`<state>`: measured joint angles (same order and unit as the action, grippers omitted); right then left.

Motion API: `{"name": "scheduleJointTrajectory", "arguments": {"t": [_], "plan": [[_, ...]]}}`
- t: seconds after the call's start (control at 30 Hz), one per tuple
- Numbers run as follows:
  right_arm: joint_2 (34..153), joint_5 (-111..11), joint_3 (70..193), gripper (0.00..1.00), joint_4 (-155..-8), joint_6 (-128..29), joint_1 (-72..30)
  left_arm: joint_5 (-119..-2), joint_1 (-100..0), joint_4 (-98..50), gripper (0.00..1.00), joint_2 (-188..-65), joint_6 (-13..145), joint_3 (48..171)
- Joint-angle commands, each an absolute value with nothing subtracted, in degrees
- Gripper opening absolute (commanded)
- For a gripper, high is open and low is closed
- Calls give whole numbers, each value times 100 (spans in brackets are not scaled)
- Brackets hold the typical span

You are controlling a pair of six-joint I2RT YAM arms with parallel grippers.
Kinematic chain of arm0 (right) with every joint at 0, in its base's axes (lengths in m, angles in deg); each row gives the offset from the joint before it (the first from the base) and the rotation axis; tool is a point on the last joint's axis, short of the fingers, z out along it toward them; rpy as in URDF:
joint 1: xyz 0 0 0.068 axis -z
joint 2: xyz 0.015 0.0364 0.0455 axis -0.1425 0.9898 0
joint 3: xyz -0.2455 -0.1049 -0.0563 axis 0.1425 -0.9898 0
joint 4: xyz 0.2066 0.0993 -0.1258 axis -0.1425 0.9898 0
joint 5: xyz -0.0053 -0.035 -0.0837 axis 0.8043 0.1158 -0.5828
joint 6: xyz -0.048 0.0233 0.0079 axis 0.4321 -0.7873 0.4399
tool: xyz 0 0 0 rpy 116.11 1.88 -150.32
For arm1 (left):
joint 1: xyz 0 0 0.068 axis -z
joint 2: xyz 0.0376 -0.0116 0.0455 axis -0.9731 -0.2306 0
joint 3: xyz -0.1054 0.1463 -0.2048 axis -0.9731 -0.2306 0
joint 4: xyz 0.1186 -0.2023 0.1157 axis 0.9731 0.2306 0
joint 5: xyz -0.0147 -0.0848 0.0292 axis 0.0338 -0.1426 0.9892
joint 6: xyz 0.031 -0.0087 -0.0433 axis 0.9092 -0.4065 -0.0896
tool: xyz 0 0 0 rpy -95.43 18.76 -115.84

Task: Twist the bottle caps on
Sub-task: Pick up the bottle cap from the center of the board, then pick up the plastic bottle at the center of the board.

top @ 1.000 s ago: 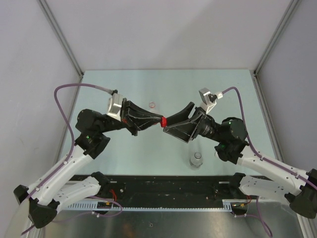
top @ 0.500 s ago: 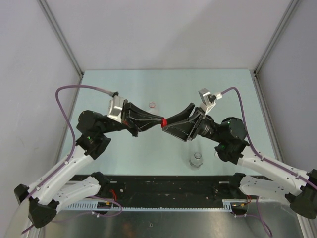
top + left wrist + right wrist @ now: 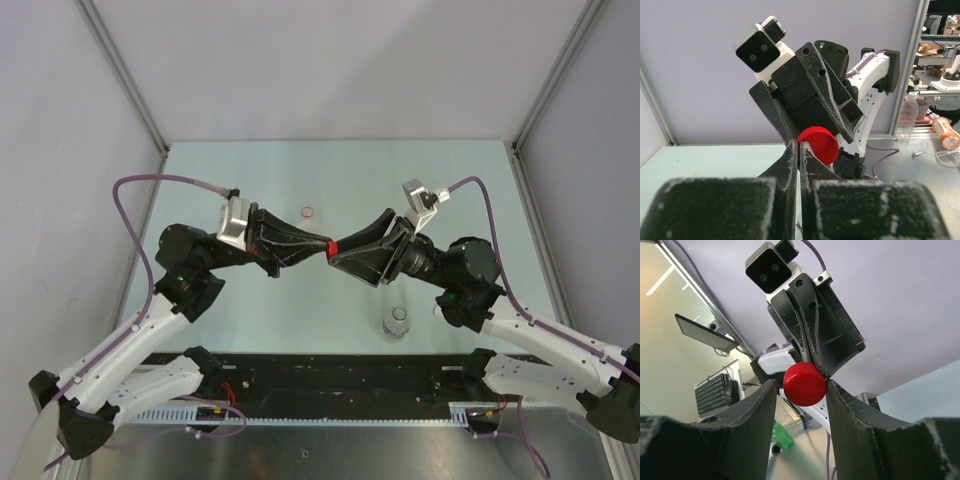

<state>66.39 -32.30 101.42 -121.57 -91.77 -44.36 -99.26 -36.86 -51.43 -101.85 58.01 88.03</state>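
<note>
A red cap (image 3: pixel 329 245) hangs in mid-air over the middle of the table, where both grippers meet tip to tip. My left gripper (image 3: pixel 322 246) is shut, its fingertips pinching the rim of the red cap (image 3: pixel 818 145). My right gripper (image 3: pixel 802 385) has its jaws on either side of the red cap (image 3: pixel 805 384). One finger (image 3: pixel 837 395) touches it and a thin gap shows at the other. A clear bottle (image 3: pixel 397 322) stands upright in front of the right arm. A clear bottle with a reddish ring at its top stands on the table behind the grippers.
The pale green table (image 3: pixel 240 170) is closed in by grey walls on three sides. A black rail (image 3: pixel 330 375) with both arm bases runs along the near edge. Benches and other bottles show outside the cell in the wrist views.
The right gripper's jaws have narrowed around the red cap. Both arms have stayed almost still, and the left gripper keeps its hold.
</note>
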Motion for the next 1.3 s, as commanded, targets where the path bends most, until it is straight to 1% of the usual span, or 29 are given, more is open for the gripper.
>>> {"name": "scheduleJointTrajectory", "arguments": {"t": [0.0,0.13,0.2,0.3,0.37,0.5,0.53,0.57,0.6,0.63,0.67,0.7,0.77,0.87,0.97,1.03,1.13,1.27], "plan": [[6484,-3126,10396,50,-12417,-9117,-4432,-10046,-3659,-5193,0,-10168,6007,8725],[6490,-3092,10396,53,-12498,-9160,-4409,-10146,-3660,-5193,0,-10167,6071,8695],[6498,-3099,10396,52,-12531,-9171,-4403,-10189,-3664,-5193,0,-10162,6095,8685],[6517,-3103,10394,48,-12545,-9196,-4372,-10248,-3660,-5197,0,-10147,6154,8670],[6527,-3099,10391,43,-12534,-9233,-4334,-10273,-3662,-5194,0,-10142,6177,8666],[6526,-3098,10396,38,-12461,-9258,-4252,-10330,-3666,-5200,0,-10163,6204,8672],[6515,-3119,10392,37,-12412,-9253,-4226,-10262,-3663,-5197,3,-10147,6216,8664],[6500,-3159,10394,37,-12322,-9233,-4186,-10153,-3661,-5190,25,-10109,6236,8633],[6476,-3206,10395,36,-12198,-9205,-4131,-9998,-3660,-5187,52,-10046,6267,8592],[6437,-3260,10395,36,-12057,-9160,-4077,-9797,-3668,-5168,74,-9961,6323,8531],[6387,-3340,10396,36,-11859,-9085,-4011,-9596,-3673,-5123,86,-9857,6408,8466],[6305,-3446,10396,36,-11619,-9000,-3942,-9372,-3675,-5035,93,-9726,6529,8398],[6087,-3743,10400,36,-11015,-8720,-3801,-8835,-3676,-4725,98,-9453,6919,8268],[5721,-4413,10442,35,-10054,-8248,-3597,-7306,-3681,-4027,99,-9246,7500,8107],[5456,-4909,10571,35,-9225,-7764,-3447,-5538,-3680,-3498,99,-9536,7740,7907],[5363,-5121,10631,35,-8912,-7552,-3376,-4950,-3682,-3424,100,-9858,7716,7704],[5323,-5245,10689,35,-8677,-7349,-3285,-4337,-3682,-3696,99,-10344,7426,7269],[5382,-5123,10711,36,-8650,-7243,-3189,-3584,-3678,-4801,100,-10993,7149,6700]]}}
